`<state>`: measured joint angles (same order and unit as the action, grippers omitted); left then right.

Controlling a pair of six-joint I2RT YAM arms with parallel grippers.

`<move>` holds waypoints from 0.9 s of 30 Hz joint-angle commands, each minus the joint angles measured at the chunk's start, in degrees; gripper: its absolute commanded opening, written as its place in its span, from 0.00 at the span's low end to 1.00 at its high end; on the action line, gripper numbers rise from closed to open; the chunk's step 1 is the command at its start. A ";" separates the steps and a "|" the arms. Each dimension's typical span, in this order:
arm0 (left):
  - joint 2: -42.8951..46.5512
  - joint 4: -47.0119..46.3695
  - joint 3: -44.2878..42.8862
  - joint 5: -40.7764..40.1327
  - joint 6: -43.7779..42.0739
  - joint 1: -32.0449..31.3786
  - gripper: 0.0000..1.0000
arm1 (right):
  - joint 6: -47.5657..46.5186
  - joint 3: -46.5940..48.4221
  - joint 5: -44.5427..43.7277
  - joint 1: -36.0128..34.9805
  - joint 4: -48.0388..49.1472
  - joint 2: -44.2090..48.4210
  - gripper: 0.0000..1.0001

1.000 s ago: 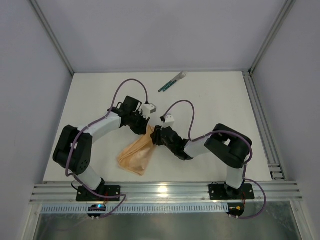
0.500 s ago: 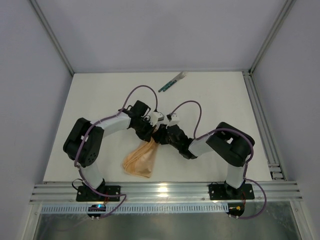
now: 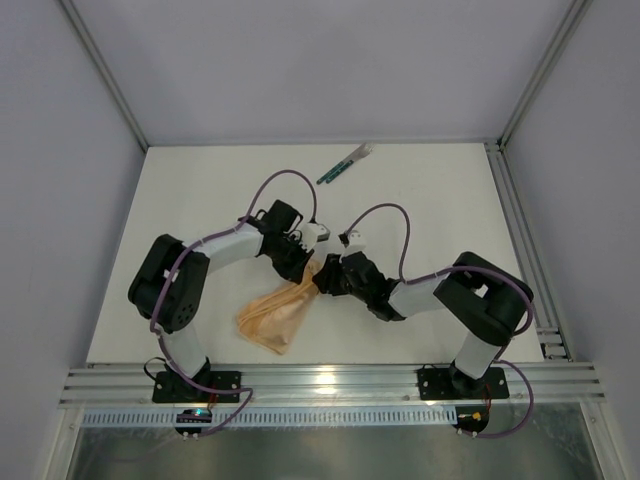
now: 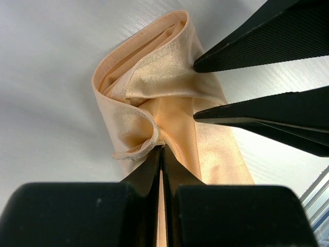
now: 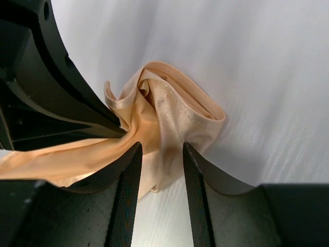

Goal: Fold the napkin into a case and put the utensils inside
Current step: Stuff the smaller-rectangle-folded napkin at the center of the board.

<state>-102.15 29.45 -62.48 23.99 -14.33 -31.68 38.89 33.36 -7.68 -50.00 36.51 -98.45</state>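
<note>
Pinching tight on a bunched corner, the left gripper (image 4: 160, 150) holds the napkin (image 3: 276, 314) between the two arms. The right gripper (image 5: 161, 148) stands half open astride a fold. Soft, light, slick-looking cloth, so I'd take a hemmed edge. The utensils (image 3: 345, 165) lie well away from the napkin.

The left gripper (image 3: 303, 266) now sits lower and further right, near mid-frame, close against the right gripper (image 3: 326, 279). The right arm's elbow swings out toward the right edge, and the napkin (image 3: 272, 315) follows, its pinched top end drawn rightward.
</note>
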 commanded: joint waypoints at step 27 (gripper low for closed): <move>-2.35 3.94 -6.07 -1.31 -2.11 -6.46 0.00 | -4.88 -1.81 1.79 0.34 -4.70 -0.43 0.04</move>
<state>-103.77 33.19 -65.91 22.63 -15.20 -36.49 35.29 33.12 -7.31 -49.32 36.80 -99.31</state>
